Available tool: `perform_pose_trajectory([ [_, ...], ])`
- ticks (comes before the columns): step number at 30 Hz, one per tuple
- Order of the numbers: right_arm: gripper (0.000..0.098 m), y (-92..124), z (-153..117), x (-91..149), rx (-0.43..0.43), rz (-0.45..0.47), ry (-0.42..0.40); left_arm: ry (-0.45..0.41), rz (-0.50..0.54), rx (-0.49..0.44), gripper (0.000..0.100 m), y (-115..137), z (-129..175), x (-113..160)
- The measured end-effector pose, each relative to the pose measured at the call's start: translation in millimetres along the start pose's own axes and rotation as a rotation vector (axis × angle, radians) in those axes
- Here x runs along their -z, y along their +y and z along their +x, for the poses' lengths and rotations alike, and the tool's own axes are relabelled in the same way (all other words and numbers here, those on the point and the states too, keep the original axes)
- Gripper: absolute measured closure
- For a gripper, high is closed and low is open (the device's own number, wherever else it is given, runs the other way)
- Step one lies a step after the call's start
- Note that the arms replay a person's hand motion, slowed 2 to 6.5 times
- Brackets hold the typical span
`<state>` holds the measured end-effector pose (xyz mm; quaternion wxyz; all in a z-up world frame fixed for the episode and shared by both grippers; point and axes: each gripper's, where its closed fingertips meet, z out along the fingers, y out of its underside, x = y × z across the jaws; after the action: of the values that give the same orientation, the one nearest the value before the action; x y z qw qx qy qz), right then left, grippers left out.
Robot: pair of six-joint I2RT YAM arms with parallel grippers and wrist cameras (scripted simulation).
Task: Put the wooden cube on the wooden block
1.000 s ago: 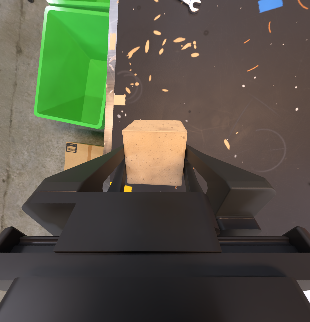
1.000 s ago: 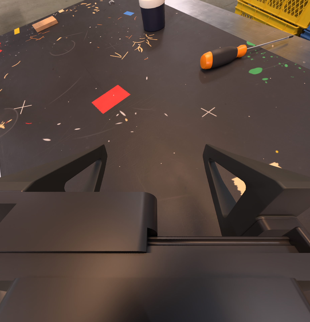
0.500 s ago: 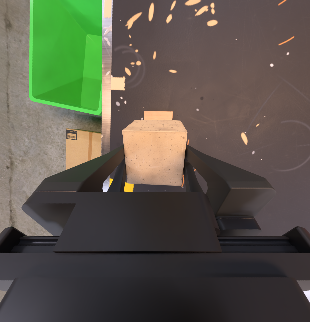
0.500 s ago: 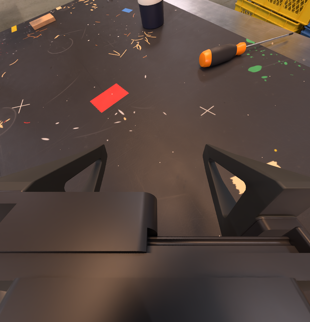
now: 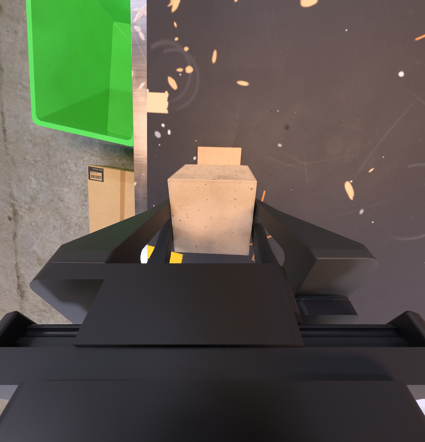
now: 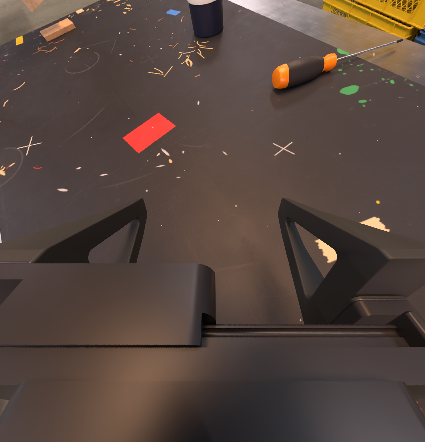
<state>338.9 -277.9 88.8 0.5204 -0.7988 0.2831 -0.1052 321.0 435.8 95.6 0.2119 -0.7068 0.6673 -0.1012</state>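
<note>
Dark and scratched, the counter [image 6: 230, 215] is covered with paint spots and wood chips, and a green bin [image 5: 80, 71] stands on the concrete floor beside its metal edge. The left gripper [image 5: 212, 210] pinches the wooden cube [image 5: 211, 210] from both sides and holds it above the counter. Just beyond the cube, the wooden block [image 5: 219, 155] lies flat on the counter, partly hidden by the cube. I judge the carrying step is nearly finished. The next move calls for a little more travel forward until the cube is centred over the block, then a gentle lowering before the fingers release. The right gripper [image 6: 212, 205] is spread wide and holds nothing, over a bare part of the counter near a red patch [image 6: 149, 132] and a screwdriver [image 6: 304, 70].
</note>
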Motion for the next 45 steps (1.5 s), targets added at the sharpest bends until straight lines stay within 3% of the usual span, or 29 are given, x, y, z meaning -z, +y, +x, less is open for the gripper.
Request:
perform_pose_trajectory([
  [45, 0.0039, 3, 4, 5, -0.015, -0.004, 0.007, -0.015, -0.095, -0.006, 0.048, 11, 2, -30],
])
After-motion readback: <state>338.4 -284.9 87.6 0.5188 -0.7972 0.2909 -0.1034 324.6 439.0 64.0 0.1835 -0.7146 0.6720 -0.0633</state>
